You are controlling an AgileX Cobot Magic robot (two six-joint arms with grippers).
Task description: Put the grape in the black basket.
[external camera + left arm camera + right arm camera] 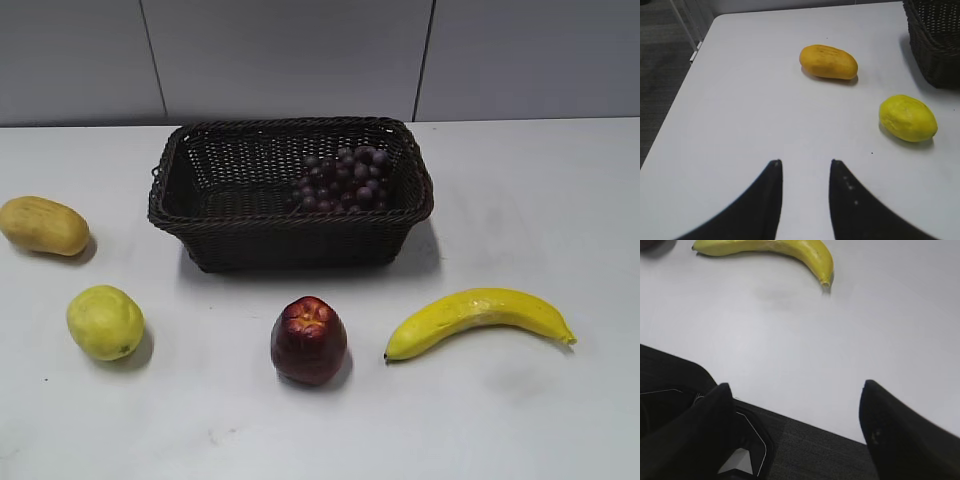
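Note:
The grape (345, 180), a dark red-purple bunch, lies inside the black basket (195, 225) at its right end. The basket stands at the back middle of the white table; its corner shows in the left wrist view (935, 40). Neither gripper shows in the exterior view. My left gripper (805, 162) is open and empty above bare table near the left edge. My right gripper (796, 385) is open wide and empty over the table's front edge, well short of the banana.
A yellow-orange mango (42, 225) (828, 62) and a yellow lemon-like fruit (104, 322) (907, 118) lie at the left. A dark red apple (309, 340) sits in front of the basket. A banana (480, 318) (775, 249) lies at the right. Dark floor lies beyond the table edge (805, 440).

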